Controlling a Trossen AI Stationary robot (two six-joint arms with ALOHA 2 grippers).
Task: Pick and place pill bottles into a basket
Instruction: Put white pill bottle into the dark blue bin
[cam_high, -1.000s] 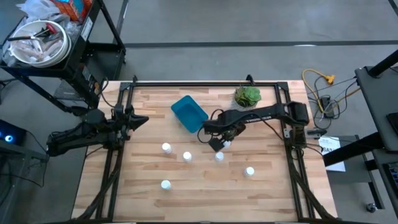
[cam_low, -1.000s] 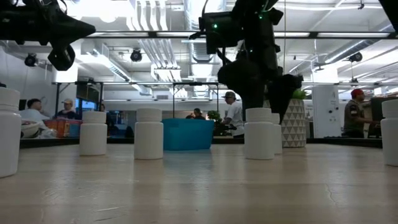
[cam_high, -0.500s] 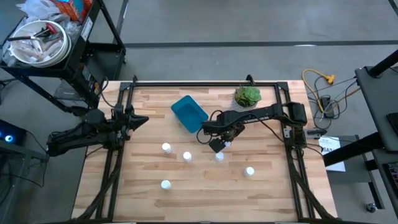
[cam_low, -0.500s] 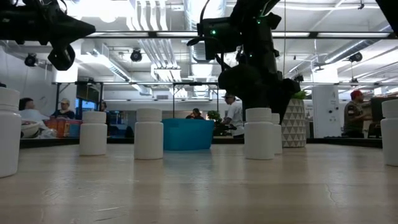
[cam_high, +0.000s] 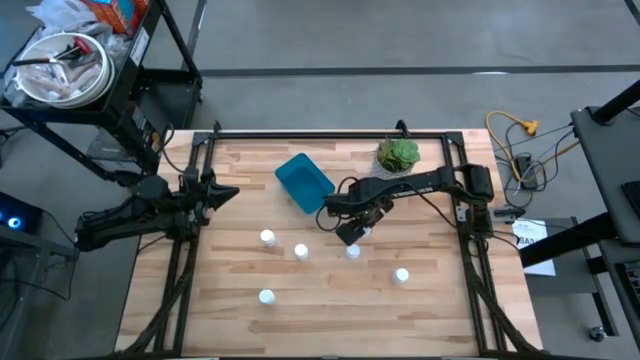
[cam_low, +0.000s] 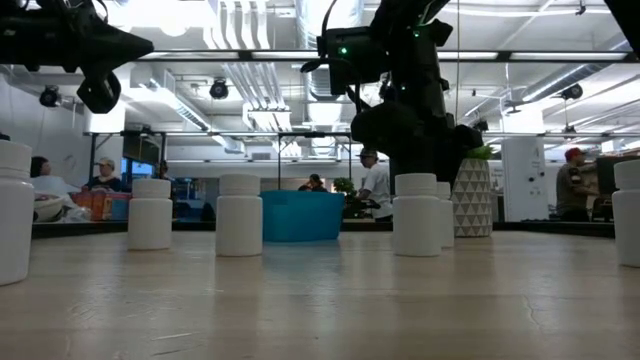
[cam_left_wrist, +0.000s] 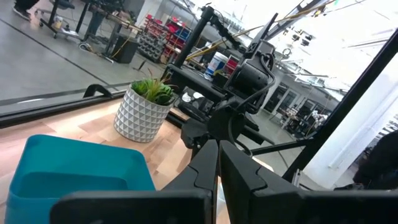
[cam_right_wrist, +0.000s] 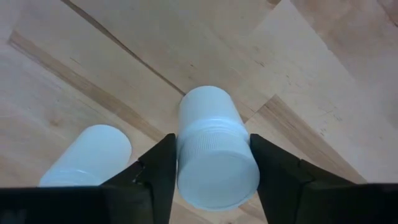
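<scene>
My right gripper (cam_high: 350, 232) points straight down near the table's middle, shut on a white pill bottle (cam_right_wrist: 214, 149) that stands upright under it. A second pill bottle (cam_right_wrist: 87, 155) stands close beside it. Several more bottles (cam_high: 267, 238) (cam_high: 301, 251) (cam_high: 401, 275) (cam_high: 266, 296) stand upright on their bases, scattered over the near half of the wood table. The blue basket (cam_high: 303, 182) sits on the table just beyond the gripper, toward the far left. My left gripper (cam_high: 225, 193) is shut and empty, held level above the table's left edge. My right gripper pinches the bottle between its two fingers at the sides of the cap (cam_right_wrist: 181, 163), one finger (cam_right_wrist: 158, 171) on each side. The fingers come from above, pointing down. The bottle is upright, its base on the table (cam_low: 447, 243).
A white patterned pot with a green plant (cam_high: 397, 156) stands at the far edge, right of the basket. A black metal frame (cam_high: 320, 133) runs around the table top. People and shelving show in the room beyond the table.
My right gripper has kept its place over the bottle and drawn its fingers in from wide open until they meet the cap. The bottle has not moved.
</scene>
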